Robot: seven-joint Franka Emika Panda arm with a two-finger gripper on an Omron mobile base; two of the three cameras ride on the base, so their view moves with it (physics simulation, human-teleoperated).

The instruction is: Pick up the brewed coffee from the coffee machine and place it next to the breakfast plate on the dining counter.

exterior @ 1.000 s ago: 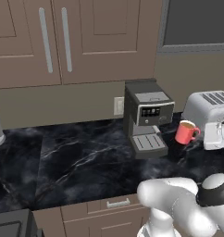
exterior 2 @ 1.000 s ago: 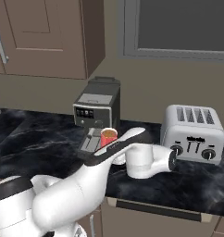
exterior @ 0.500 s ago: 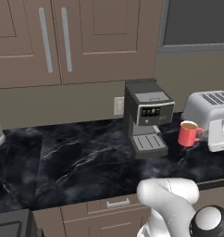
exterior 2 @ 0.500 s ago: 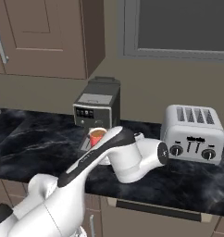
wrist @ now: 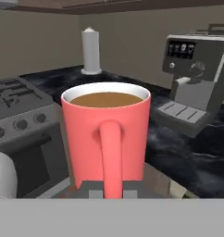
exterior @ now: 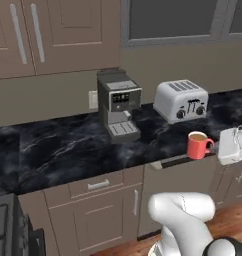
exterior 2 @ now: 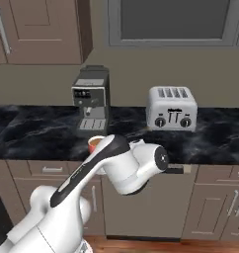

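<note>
One second earlier the mug (exterior: 199, 145) hung just beside the coffee machine (exterior: 118, 105); both base views then shifted, indicating base travel, and the mug now stood well apart from the machine, at the counter's (exterior: 68, 155) front edge. Transport toward the dining counter had probably begun. The gripper (wrist: 104, 187) was pinched on the mug's handle, coffee level.

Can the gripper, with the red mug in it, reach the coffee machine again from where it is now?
Probably yes: the gripper holds the red mug near the counter edge, and the counter toward the coffee machine is bare.
</note>
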